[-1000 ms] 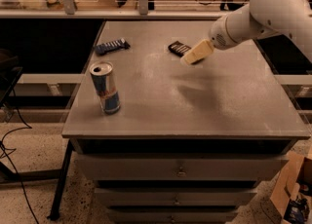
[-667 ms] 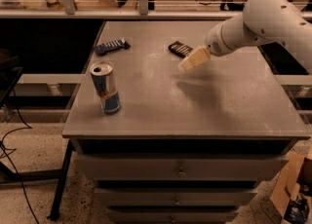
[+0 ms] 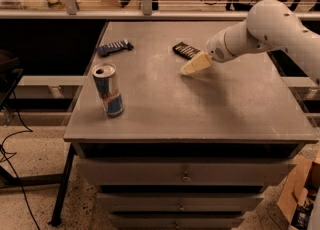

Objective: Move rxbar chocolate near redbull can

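The rxbar chocolate (image 3: pixel 185 50) lies flat on the grey table (image 3: pixel 225 104), at the back middle; it is dark with pale lettering. The redbull can (image 3: pixel 108 90) stands upright near the table's front left corner, well apart from the bar. My gripper (image 3: pixel 195 64) hangs from the white arm that reaches in from the right. It sits just to the right of the bar and a little in front of it, low over the table. It holds nothing that I can see.
A dark blue wrapped bar (image 3: pixel 114 47) lies at the back left of the table. Shelving with a rail (image 3: pixel 150 14) runs behind the table. Drawers (image 3: pixel 186 174) are below the top. A cardboard box (image 3: pixel 300 194) stands on the floor at the right.
The gripper has moved slightly down and to the left, closer to the table beside the rxbar chocolate. The bar and the can have not moved.
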### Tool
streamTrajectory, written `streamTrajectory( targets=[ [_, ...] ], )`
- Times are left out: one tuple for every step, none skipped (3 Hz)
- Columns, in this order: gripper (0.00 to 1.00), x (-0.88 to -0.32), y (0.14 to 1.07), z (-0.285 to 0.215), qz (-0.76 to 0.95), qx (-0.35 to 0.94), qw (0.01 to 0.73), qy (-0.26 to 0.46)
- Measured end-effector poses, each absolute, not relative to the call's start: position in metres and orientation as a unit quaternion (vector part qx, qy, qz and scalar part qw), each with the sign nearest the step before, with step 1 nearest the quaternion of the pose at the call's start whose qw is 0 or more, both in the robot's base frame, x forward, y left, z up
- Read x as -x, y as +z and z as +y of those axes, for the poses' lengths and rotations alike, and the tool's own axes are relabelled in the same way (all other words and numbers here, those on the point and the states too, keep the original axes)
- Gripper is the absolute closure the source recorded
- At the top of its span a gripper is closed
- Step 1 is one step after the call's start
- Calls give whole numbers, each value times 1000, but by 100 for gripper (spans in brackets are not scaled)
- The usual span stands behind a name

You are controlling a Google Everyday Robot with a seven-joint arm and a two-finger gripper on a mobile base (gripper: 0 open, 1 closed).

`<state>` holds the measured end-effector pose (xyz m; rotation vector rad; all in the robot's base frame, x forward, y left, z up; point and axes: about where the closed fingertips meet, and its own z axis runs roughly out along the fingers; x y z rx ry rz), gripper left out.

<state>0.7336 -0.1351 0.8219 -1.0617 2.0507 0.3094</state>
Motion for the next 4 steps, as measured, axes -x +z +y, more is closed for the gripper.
streamTrajectory(
  targets=[
    [39,-736,821,-133,807,422,394,126],
    [62,-737,821,-131,803,431,393,122],
    [67,-737,820,-132,803,432,392,121],
    [85,-737,820,-132,803,432,392,121]
  ],
)
